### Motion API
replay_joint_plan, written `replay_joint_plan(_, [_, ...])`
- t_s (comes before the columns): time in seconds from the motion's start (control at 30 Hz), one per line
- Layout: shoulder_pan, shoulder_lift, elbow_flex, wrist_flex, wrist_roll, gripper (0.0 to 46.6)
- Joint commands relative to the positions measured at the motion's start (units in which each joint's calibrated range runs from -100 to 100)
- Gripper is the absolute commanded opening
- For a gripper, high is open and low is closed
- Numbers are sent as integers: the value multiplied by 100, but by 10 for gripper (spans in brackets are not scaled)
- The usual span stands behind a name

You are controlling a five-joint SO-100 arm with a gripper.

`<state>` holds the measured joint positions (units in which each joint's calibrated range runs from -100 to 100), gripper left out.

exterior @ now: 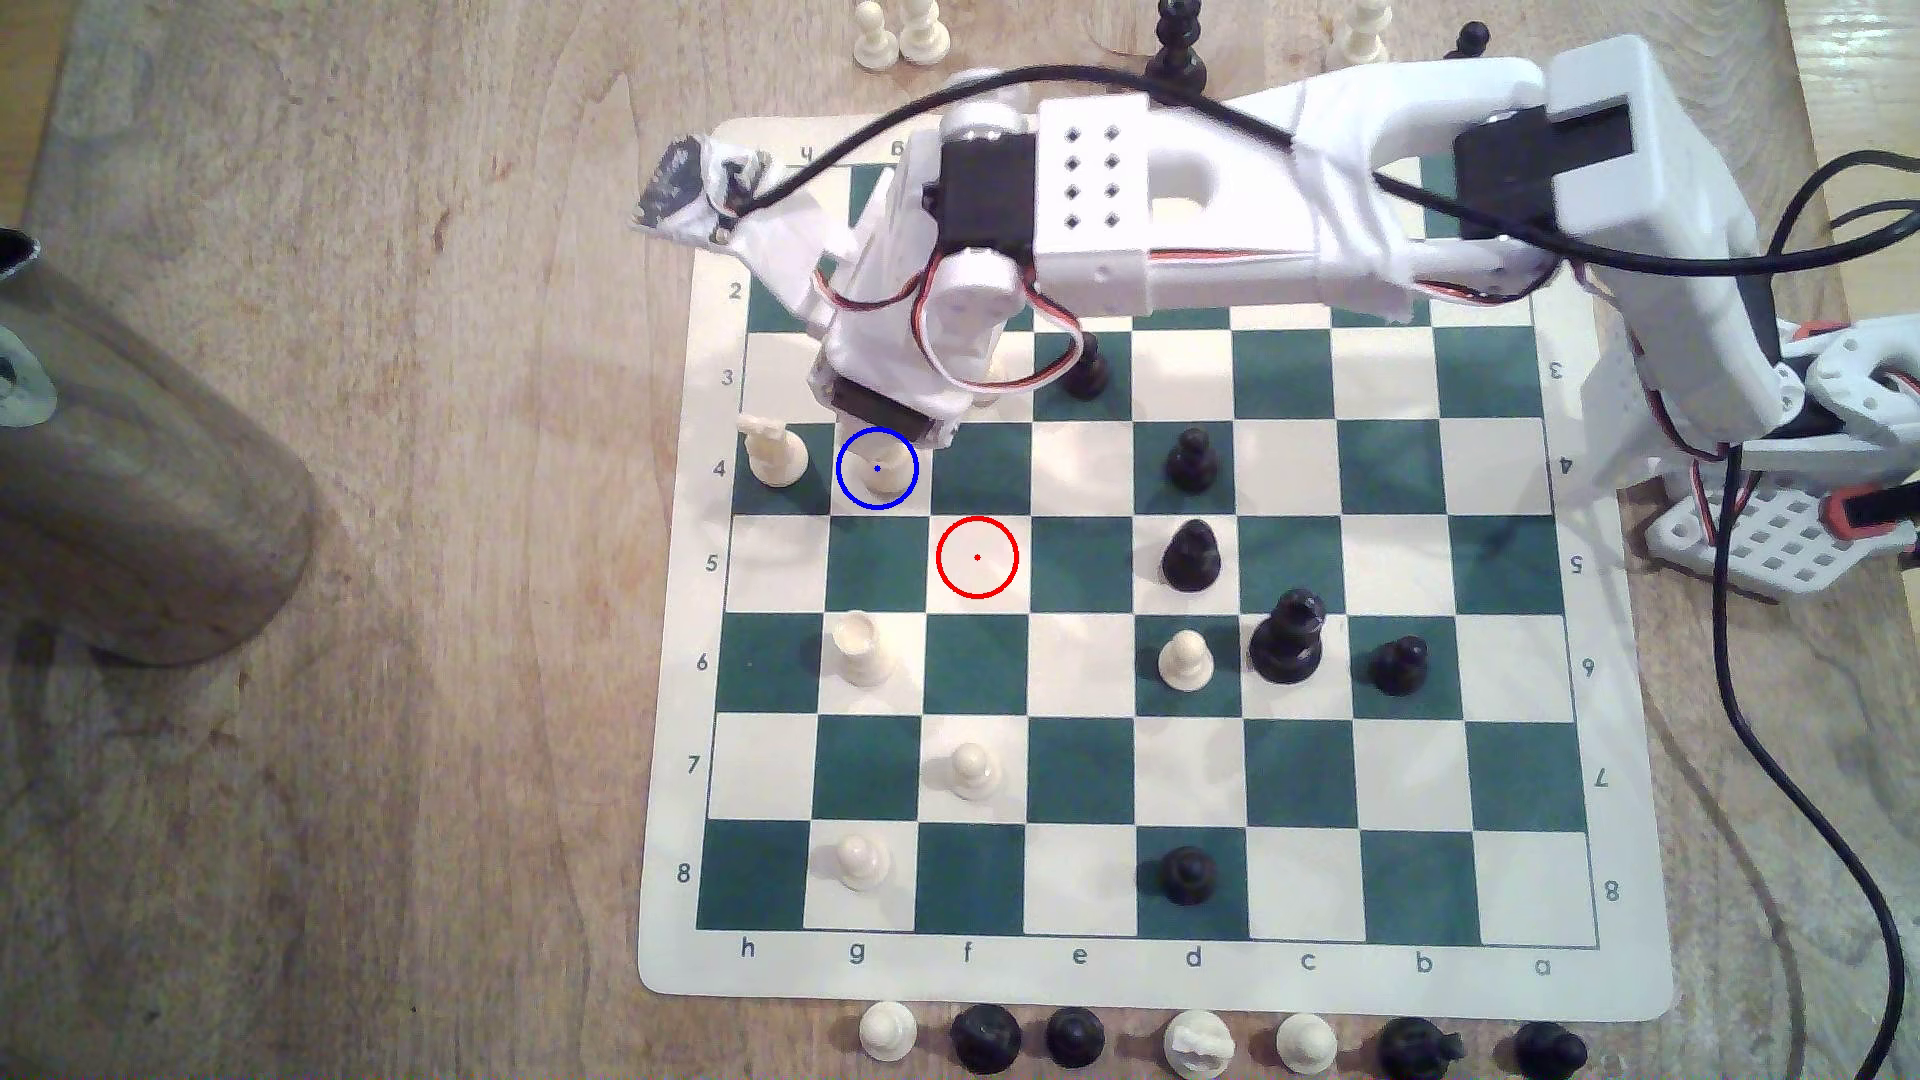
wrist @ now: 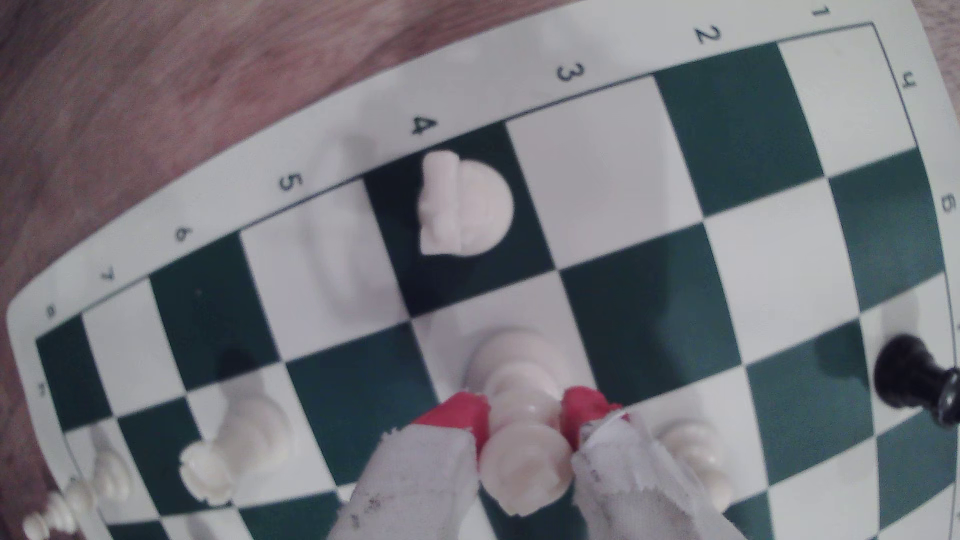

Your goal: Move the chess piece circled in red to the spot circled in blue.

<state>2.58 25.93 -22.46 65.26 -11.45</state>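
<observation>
The cream-white bishop-like chess piece (wrist: 524, 410) stands upright on the blue-ringed white square (exterior: 860, 490) in row 4. In the exterior view only a bit of the piece (exterior: 886, 473) shows inside the blue ring, under the wrist. My gripper (wrist: 524, 418) points down over it, and the red-tipped fingers (wrist: 467, 418) press on both sides of its neck below the rounded head. I cannot tell whether its base rests on the square (wrist: 452, 332). The red-ringed white square (exterior: 977, 558) in row 5 has nothing on it.
A white knight (exterior: 771, 454) stands one square towards the exterior view's left of the bishop. A white pawn (wrist: 696, 451) is close beside the gripper. A white rook (exterior: 860, 649) and a black pawn (exterior: 1086, 369) stand nearby. A metal cylinder (exterior: 135, 467) lies off the board.
</observation>
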Motion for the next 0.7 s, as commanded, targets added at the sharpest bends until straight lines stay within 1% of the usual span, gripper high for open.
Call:
replay_joint_plan(0.0, [-12,-140,-528,-80,-15,39])
replay_joint_plan(0.1, [-20,-106,-528,-89,-20,42])
replay_joint_plan(0.13, [-20,-106,-528,-89,-24,53])
replay_joint_plan(0.17, [-20,-106,-528,-89,-24,162])
replay_joint_plan(0.2, [-20,-106,-519,-89,-29,191])
replay_joint_plan(0.37, [-12,-259,-474,-39,-29,229])
replay_joint_plan(0.53, [-27,-590,-365,100,-5,237])
replay_joint_plan(0.67, [-74,-1430,306,272,34,248])
